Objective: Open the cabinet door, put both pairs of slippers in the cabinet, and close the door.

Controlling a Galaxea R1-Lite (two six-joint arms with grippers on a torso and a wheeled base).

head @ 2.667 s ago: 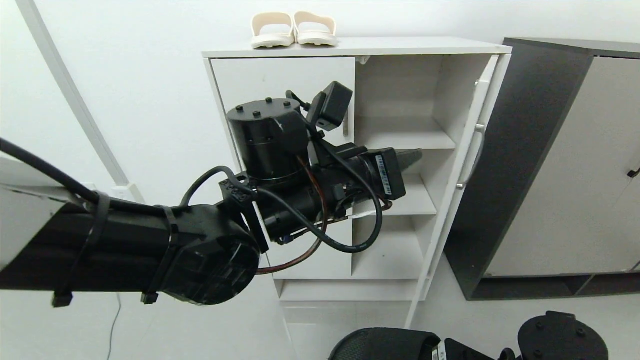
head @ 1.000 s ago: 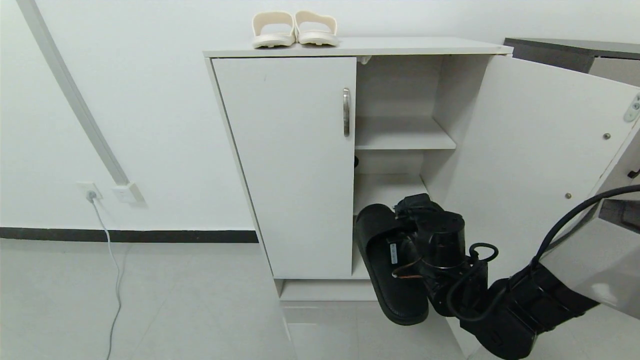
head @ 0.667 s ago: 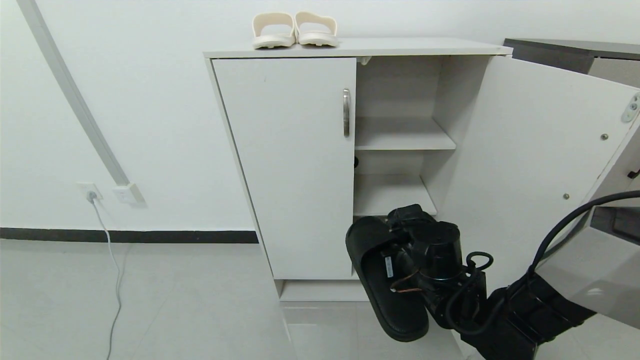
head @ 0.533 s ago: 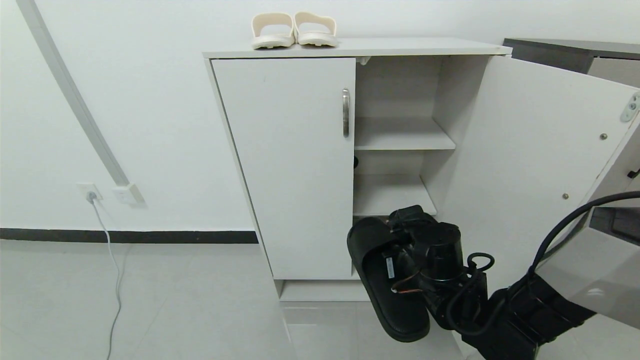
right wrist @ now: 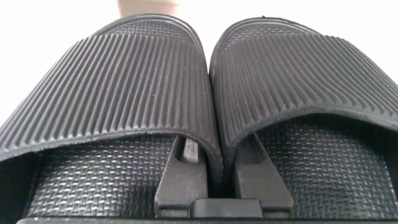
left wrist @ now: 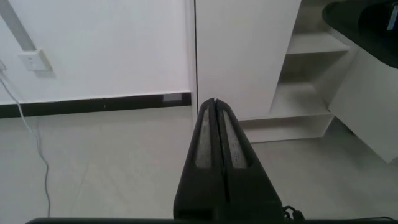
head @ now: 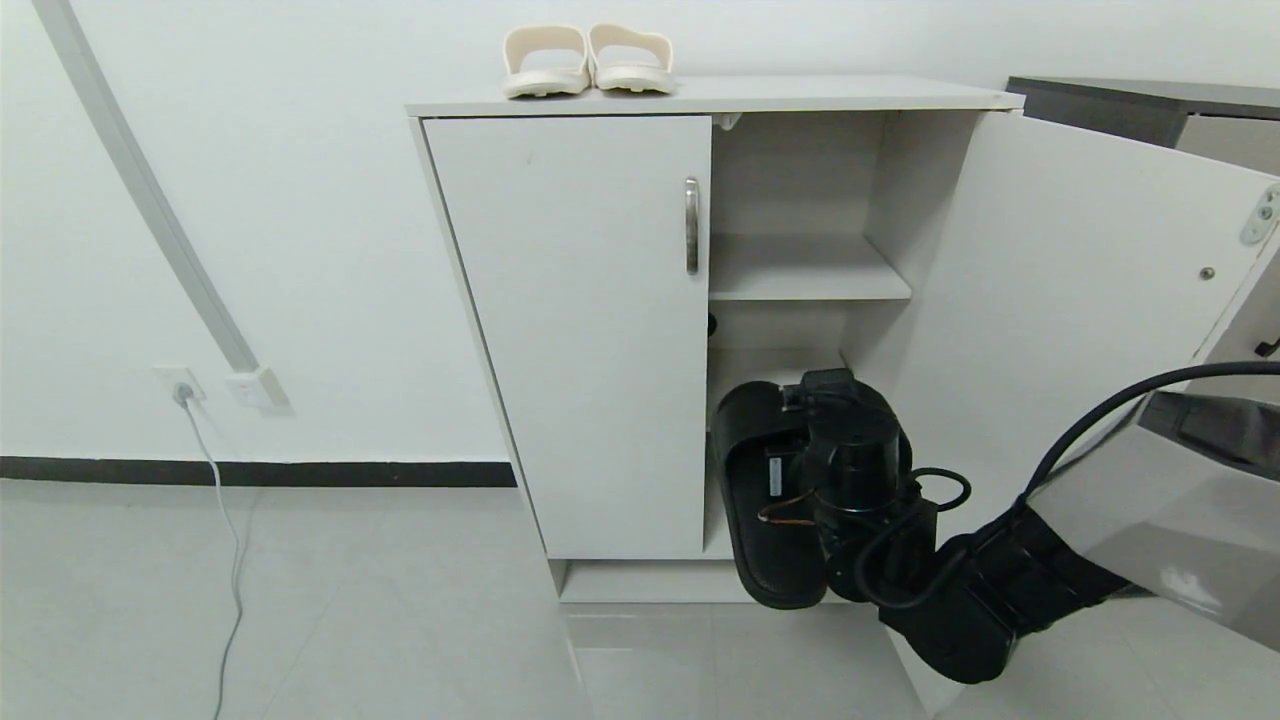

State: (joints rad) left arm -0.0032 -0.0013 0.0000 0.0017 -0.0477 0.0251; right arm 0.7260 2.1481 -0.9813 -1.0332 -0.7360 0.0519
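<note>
Right gripper (right wrist: 216, 152) pinches the black slippers (head: 762, 500) by adjoining straps so both enter the open cabinet (head: 900, 200) together; left gripper (left wrist: 214, 112) pressed together.

place: reads like a home hallway or entry corner to me, pretty bare though
shoe storage: white two-door cabinet (head: 570, 330) with shelves, backed to the wall just beyond the fingers (left wrist: 204, 137) of the left gripper (left wrist: 214, 106)
slippers: cream pair (head: 588, 60) on the cabinet top; black pair (head: 745, 520) pinched by the right gripper (right wrist: 216, 165), its fingers tucked under the straps
floor: pale glossy tiles (left wrist: 93, 168) past the left fingers, dark skirting (left wrist: 93, 106) further beyond them
wall: plain white, socket (head: 181, 386) with a cable plugged in
next door: dark grey cupboard (head: 1100, 100), well apart from both sets of fingers
</note>
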